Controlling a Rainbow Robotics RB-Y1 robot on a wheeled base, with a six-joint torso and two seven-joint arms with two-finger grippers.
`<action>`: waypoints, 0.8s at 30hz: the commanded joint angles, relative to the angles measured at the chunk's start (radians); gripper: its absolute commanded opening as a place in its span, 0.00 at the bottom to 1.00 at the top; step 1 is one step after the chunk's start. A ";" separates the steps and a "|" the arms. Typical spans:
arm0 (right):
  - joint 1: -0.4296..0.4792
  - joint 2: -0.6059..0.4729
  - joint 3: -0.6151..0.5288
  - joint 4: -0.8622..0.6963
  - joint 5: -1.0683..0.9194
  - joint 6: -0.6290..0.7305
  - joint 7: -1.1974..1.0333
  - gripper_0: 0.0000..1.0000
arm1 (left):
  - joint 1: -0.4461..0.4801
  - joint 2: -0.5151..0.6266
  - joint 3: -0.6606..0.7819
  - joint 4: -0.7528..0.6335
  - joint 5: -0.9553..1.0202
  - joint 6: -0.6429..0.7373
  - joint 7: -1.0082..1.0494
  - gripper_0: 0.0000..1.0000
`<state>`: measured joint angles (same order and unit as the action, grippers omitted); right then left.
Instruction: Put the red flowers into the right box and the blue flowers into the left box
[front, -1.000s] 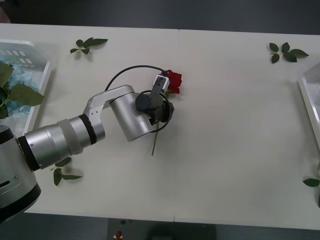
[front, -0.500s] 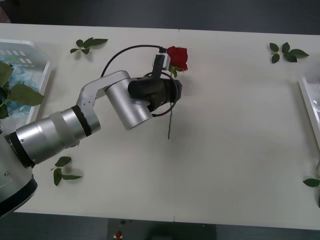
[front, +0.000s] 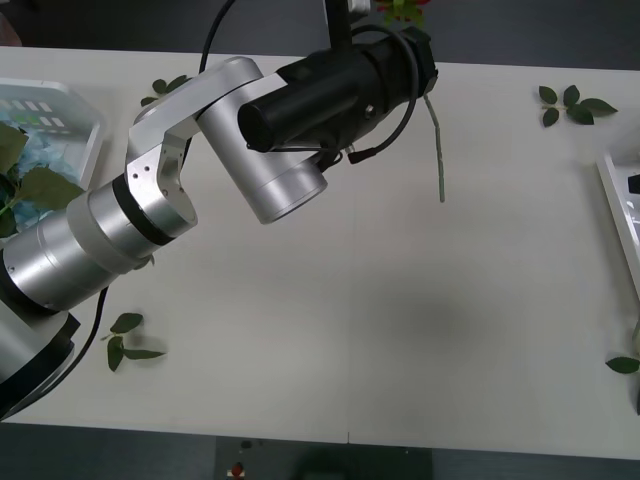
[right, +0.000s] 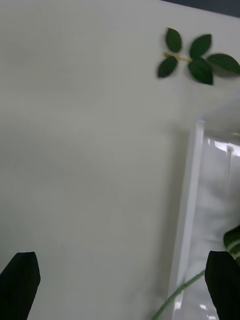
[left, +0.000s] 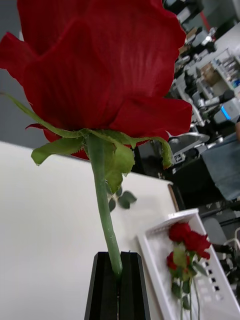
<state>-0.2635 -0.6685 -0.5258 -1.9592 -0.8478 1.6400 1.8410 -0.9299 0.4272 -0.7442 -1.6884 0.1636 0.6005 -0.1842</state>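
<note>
A red flower (left: 100, 65) fills the left wrist view, its green stem pinched between the black fingers of my left gripper (left: 119, 282), which is shut on it. In the front view the left arm is raised high over the table's far side, and the stem (front: 438, 150) hangs down in the air. The right box (left: 155, 260) holds three more red flowers (left: 187, 242). At the far left edge, the left box (front: 85, 150) holds blue flowers (front: 30, 155). My right gripper (right: 122, 287) hovers open over the table beside the right box's white rim (right: 187, 210).
Loose leaf sprigs lie at the far left (front: 175, 88), far right (front: 572, 105), near left (front: 125, 345) and near right (front: 622, 365). The right box's rim (front: 612, 195) shows at the right edge. A green stem (right: 180, 297) crosses the rim near the right gripper.
The left arm has lifted the red flower off the table and carried it up and to the right; the stem now hangs clear of the surface.
</note>
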 joint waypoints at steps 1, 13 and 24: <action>-0.014 0.003 -0.031 -0.049 -0.132 0.014 0.162 0.96 | -0.081 -0.048 0.002 -0.019 -0.133 0.001 0.092 0.00; -0.043 0.010 -0.095 -0.046 -0.634 0.129 0.311 0.96 | -0.099 -0.097 0.003 -0.022 -0.268 0.009 0.204 0.00; -0.112 0.047 -0.045 0.040 -0.855 0.135 0.026 0.96 | -0.098 -0.097 0.003 -0.022 -0.291 0.015 0.212 0.00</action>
<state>-0.3454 -0.6248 -0.5967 -1.9259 -1.6837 1.7848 1.9370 -0.9947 0.3324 -0.7442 -1.6873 -0.1233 0.6154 0.0082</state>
